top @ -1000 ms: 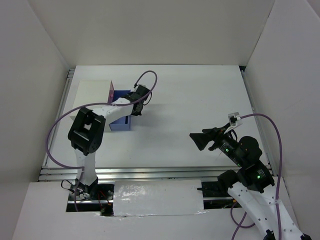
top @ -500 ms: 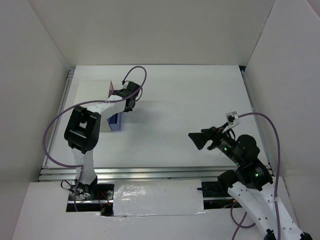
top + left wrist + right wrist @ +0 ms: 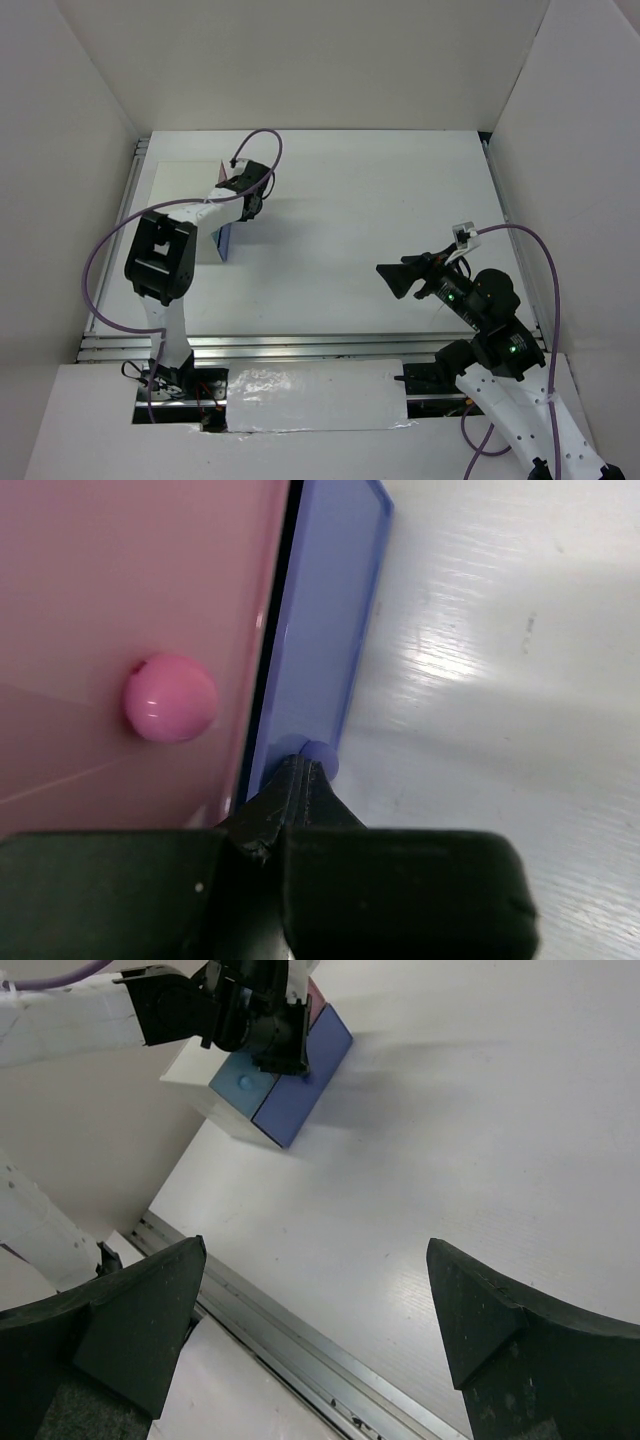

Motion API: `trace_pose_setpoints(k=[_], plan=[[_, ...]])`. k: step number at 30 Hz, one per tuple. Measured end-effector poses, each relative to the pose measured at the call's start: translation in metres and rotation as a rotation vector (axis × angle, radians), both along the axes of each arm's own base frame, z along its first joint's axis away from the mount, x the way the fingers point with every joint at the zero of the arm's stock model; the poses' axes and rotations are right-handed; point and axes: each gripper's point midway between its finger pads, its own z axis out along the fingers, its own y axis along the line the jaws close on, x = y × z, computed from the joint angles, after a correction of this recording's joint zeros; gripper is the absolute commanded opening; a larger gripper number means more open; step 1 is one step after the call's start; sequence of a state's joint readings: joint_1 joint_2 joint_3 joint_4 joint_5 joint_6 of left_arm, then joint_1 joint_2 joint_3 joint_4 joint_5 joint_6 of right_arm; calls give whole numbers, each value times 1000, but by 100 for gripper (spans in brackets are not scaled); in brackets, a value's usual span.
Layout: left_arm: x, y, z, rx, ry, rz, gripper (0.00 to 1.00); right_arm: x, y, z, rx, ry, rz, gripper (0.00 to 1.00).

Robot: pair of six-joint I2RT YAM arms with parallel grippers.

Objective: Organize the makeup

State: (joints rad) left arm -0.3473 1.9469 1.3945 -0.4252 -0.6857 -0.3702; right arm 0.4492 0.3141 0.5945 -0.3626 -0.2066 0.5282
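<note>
Contact, right at the knob: your left end effector (image 3: 299,768) is pinched closed with nothing between its tips, and those tips sit against the blue knob (image 3: 320,756) of the blue drawer (image 3: 330,620). The drawer front lies straight ahead of the tips, just beside the pink drawer (image 3: 130,570). It stands only slightly proud of the box (image 3: 180,185), so I'd say the slide axis runs straight on into the box along your pushing line. No makeup shows in any view; whether it lies inside those drawers you cannot tell from here. Your right end effector (image 3: 315,1300) hangs wide open and empty over the bare desk (image 3: 380,200), well apart from the box, so the left arm is plainly the nearer one.
</note>
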Motion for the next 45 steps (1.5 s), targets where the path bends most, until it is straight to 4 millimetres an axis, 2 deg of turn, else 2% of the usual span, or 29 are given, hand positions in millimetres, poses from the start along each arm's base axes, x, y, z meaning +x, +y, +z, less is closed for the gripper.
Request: trace_pose_setpoints(k=[6, 11, 14, 17, 18, 20, 21, 23, 25, 27, 29, 31, 34, 37, 40, 42, 45], plan=[[-3, 7, 0, 11, 1, 16, 0, 0, 1, -1, 2, 3, 7, 99], [-5, 7, 4, 3, -3, 12, 6, 0, 2, -5, -1, 11, 8, 99], [-5, 7, 8, -5, -11, 10, 14, 0, 2, -5, -2, 13, 8, 99], [-6, 6, 14, -19, -19, 6, 26, 0, 2, -5, -1, 13, 8, 99], [-6, 4, 16, -27, -22, 0, 33, 0, 2, -5, -1, 13, 8, 99], [-7, -4, 21, -47, -30, -22, 39, 0, 2, -5, 0, 14, 8, 99], [-8, -9, 25, -53, -37, -34, 48, 0, 2, -5, 0, 14, 8, 99], [-11, -25, 33, -71, -49, -76, 57, 0, 2, -5, 1, 13, 8, 100], [-17, -55, 45, -114, -73, -142, 99, 1, 2, -4, 3, 10, 7, 100], [-27, -82, 57, -163, -96, -218, 99, 2, 1, -3, 10, 13, -3, 100], [-45, -105, 70, -238, -124, -287, 100, 6, -1, -3, 21, 25, -33, 100], [-66, -115, 88, -305, -161, -330, 99, 13, -7, -6, 31, 48, -88, 100], [-90, -104, 125, -383, -264, -320, 99, 25, -20, -14, 32, 93, -198, 100], [-114, -82, 167, -446, -397, -263, 99, 32, -32, -21, 15, 133, -277, 100], [-145, -52, 206, -505, -539, -202, 99, 34, -42, -15, 4, 139, -335, 100], [-168, -30, 222, -525, -609, -165, 99, 34, -48, -7, 4, 130, -368, 100], [-200, 1, 235, -530, -676, -111, 99, 32, -61, 9, 1, 105, -421, 100]])
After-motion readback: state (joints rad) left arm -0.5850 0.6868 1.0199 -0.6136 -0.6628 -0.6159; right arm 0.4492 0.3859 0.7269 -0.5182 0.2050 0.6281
